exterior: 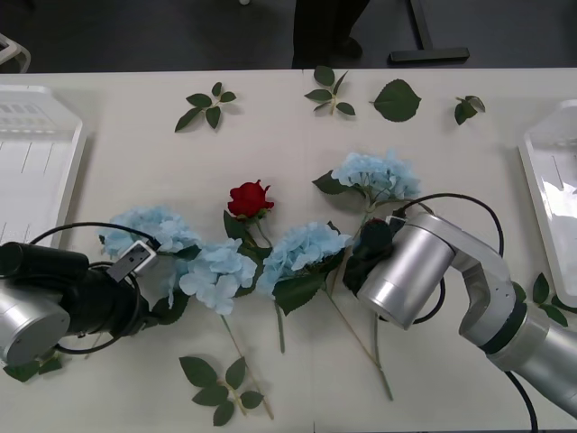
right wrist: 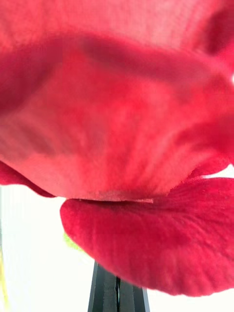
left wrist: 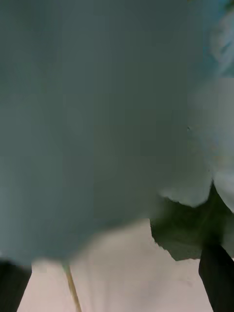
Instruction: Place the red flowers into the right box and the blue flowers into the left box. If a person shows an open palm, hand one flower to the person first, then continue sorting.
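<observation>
Left gripper (left wrist: 117,278) is sitting spread beneath blurred, fluffy blue flowers (exterior: 216,271); right gripper (right wrist: 118,295) is showing black fingers pressed together behind soft red petals (right wrist: 117,126).

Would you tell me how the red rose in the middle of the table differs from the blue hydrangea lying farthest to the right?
The red rose has a small, tight, deep red bloom; the blue hydrangea is a pale blue, fluffy cluster, clearly wider. The rose's head is one compact bud, the hydrangea's a mass of many small petals. Both have green leaves and lie on the table, in neither box.
</observation>
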Controlling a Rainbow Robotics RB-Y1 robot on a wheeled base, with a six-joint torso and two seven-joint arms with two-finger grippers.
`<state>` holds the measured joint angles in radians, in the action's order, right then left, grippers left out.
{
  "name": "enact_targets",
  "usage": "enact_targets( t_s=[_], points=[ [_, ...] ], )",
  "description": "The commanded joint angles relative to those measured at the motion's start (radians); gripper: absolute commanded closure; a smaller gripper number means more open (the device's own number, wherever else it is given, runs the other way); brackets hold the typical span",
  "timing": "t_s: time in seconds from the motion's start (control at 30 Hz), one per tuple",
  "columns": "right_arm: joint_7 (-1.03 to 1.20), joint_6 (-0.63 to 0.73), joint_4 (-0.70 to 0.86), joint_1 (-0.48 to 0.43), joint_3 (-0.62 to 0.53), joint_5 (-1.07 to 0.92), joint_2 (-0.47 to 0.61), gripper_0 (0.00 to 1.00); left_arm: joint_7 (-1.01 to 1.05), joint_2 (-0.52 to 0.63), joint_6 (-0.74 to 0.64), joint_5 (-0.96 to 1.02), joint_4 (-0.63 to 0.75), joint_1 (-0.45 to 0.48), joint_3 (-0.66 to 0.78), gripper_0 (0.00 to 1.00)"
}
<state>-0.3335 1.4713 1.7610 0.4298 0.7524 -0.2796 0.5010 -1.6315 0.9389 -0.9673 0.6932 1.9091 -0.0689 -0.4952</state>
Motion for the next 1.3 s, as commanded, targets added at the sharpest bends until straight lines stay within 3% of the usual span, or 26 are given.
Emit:
enact_targets(
  t_s=[0.03,0.07,0.1,0.13,0.17,0.2,0.4,0.63,0.87,0.97,1.17,1.3],
  points=[
    [-0.104,0.063,0.035,0.066,-0.128,-0.069,-0.007,1.00,0.010,-0.012,0.055,-0.014,-0.030,-0.055,-0.042,0.08],
    [-0.131,0.081,0.043,0.072,-0.156,-0.085,0.004,1.00,0.010,-0.012,0.055,-0.014,-0.032,-0.057,-0.042,0.24],
    [-0.167,0.110,0.051,0.083,-0.194,-0.110,0.022,1.00,0.010,-0.012,0.055,-0.014,-0.032,-0.058,-0.042,0.50],
    [-0.185,0.124,0.055,0.086,-0.214,-0.122,0.033,1.00,0.012,-0.012,0.053,-0.014,-0.032,-0.058,-0.042,0.64],
    [-0.242,0.147,0.068,0.093,-0.262,-0.156,0.064,1.00,0.012,-0.012,0.053,-0.014,-0.032,-0.060,-0.042,0.91],
    [-0.274,0.159,0.072,0.099,-0.285,-0.178,0.083,1.00,0.013,-0.012,0.055,-0.015,-0.032,-0.060,-0.042,1.00],
    [-0.575,0.221,0.063,0.115,-0.489,-0.303,0.251,1.00,0.018,-0.012,0.058,-0.037,-0.032,-0.062,-0.042,1.00],
    [-0.920,0.205,-0.089,0.118,-0.713,-0.374,0.372,1.00,0.016,0.012,0.076,-0.055,-0.030,-0.091,-0.042,1.00],
    [-1.144,0.127,-0.322,0.210,-0.725,-0.259,0.422,1.00,0.024,0.144,0.075,-0.041,0.016,-0.177,-0.028,1.00],
    [-1.216,0.061,-0.460,0.253,-0.722,-0.214,0.421,1.00,0.030,0.215,0.045,0.017,0.050,-0.183,0.061,1.00],
    [-1.259,-0.105,-0.732,0.350,-0.640,-0.174,0.396,1.00,0.022,0.308,-0.186,0.170,0.097,-0.186,0.362,1.00],
    [-1.262,-0.215,-0.830,0.383,-0.622,-0.092,0.355,1.00,-0.030,0.308,-0.353,0.132,0.061,-0.195,0.535,1.00]
  ],
)
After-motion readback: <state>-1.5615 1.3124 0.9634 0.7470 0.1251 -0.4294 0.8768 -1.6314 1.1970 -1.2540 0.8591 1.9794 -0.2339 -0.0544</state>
